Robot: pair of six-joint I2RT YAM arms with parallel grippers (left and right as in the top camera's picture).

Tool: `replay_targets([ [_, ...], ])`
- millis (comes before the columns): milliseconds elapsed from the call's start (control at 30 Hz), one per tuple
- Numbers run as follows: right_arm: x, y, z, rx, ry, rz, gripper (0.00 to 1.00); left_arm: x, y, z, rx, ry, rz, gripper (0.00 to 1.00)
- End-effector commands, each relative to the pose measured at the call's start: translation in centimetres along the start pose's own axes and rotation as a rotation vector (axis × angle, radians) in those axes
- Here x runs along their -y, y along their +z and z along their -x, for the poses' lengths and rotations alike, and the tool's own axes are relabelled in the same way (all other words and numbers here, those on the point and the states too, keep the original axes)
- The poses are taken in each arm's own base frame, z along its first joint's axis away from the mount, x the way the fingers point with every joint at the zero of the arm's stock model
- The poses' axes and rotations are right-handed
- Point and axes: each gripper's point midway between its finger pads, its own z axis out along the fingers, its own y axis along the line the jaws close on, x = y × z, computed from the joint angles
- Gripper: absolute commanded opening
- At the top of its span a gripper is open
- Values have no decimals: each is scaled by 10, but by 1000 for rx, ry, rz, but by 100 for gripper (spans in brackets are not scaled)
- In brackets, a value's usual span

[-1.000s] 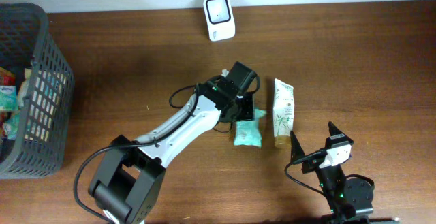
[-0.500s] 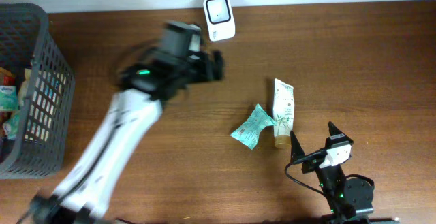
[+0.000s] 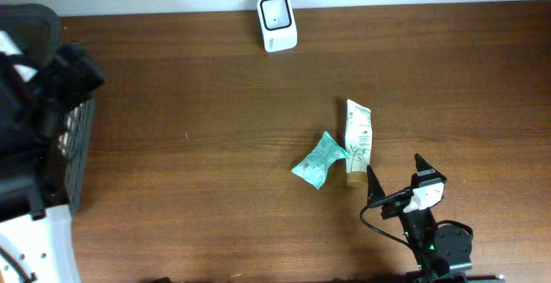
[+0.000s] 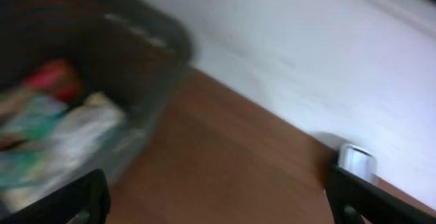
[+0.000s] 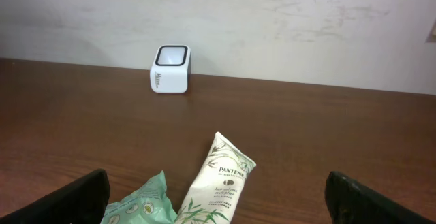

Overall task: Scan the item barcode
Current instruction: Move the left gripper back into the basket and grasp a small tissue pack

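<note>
A teal wipes packet lies on the brown table, touching a white Pantene tube to its right. The white barcode scanner stands at the far edge by the wall. My left gripper hangs blurred at the far left over the basket, open and empty; its wrist view shows the fingers wide apart. My right gripper rests open just in front of the tube. In the right wrist view the tube and packet lie between the spread fingers, with the scanner beyond.
A dark mesh basket with several packaged items stands at the left edge, partly hidden by my left arm; the left wrist view shows the basket and the scanner. A white wall runs behind the table.
My left gripper let go of the teal packet beside the tube, opened wide and swung fast to the left over the basket. The right arm has not moved.
</note>
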Motion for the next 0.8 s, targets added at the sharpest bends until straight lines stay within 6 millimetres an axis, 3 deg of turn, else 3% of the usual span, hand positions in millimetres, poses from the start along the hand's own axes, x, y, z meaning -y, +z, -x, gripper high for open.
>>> replay_targets([
  [0,1,0,-2,-3,5,-2,99,-43,2,10,23,-20,150,99],
  [267,1,0,-2,-3,5,-2,99,-96,33,-1,-73,22,281,100],
  [567,1,0,-2,-3,5,-1,99,-191,74,-19,-202,6,451,100],
  [767,1,0,-2,-3,5,-2,99,-214,105,-30,-284,198,445,98],
])
